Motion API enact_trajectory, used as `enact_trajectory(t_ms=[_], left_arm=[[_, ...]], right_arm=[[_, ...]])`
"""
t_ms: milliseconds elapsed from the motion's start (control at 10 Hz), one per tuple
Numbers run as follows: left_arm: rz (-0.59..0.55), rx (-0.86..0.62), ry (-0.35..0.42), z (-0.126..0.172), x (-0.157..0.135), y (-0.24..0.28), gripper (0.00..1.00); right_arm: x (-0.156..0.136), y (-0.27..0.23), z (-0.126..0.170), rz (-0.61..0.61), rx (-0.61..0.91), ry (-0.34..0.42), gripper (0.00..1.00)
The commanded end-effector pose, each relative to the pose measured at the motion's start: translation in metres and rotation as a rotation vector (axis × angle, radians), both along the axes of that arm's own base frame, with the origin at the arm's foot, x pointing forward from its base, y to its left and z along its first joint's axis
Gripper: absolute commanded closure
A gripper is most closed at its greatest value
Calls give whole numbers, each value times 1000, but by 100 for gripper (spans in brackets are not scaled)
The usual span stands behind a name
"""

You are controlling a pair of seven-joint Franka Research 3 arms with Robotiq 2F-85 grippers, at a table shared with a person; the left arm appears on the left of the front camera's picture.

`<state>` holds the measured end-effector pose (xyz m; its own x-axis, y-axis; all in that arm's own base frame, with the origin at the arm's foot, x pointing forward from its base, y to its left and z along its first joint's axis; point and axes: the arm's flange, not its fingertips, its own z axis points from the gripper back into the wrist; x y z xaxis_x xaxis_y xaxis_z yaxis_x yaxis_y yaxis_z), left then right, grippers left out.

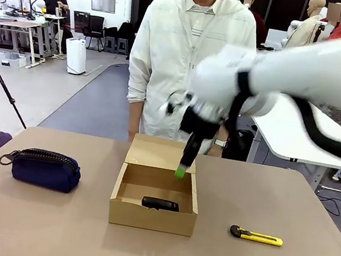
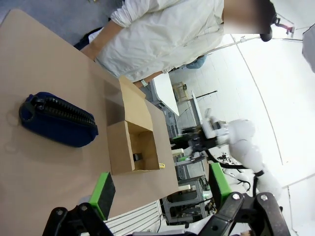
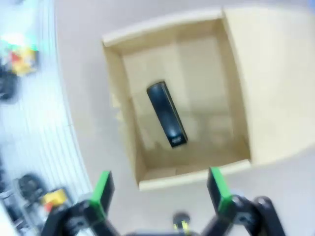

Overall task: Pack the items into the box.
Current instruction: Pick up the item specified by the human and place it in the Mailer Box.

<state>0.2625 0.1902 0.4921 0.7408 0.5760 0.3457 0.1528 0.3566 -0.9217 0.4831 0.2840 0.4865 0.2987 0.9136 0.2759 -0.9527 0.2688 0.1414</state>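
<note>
Pouch (image 2: 58, 123) ahead-left of our left gripper (image 2: 160, 191), jaws spread, empty; nearer arm. Our right gripper (image 3: 160, 191) spread, empty, above box (image 1: 151, 219).

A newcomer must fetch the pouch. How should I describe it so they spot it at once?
On the tan table, find the open cardboard box at the middle. To the robot's left of it lies the navy-blue fabric pouch. Its soft bulk, black zipper and loop strap set it apart from the flat black bar in the box and the yellow utility knife.
</note>
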Motion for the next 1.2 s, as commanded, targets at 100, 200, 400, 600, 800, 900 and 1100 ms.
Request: enact_trajectory(t_ms=[100,200,400,600,800,900,1100], left_arm=[[0,-8,-32,0,2,1,0],[0,-8,-32,0,2,1,0],[0,-8,-32,0,2,1,0],[0,-8,-32,0,2,1,0],[0,-8,-32,0,2,1,0],[0,-8,-32,0,2,1,0],[0,-8,-32,0,2,1,0]], right_arm=[[-34,-121,53,-372,449,109,0],[-57,-180,64,-527,583,128,0],[-104,-264,60,-654,801,93,0],[-150,-318,30,-687,885,150,0],[-188,-353,-8,-676,958,195,0],[-200,-364,-27,-675,946,221,0],[-191,-358,-53,-661,797,311,0]])
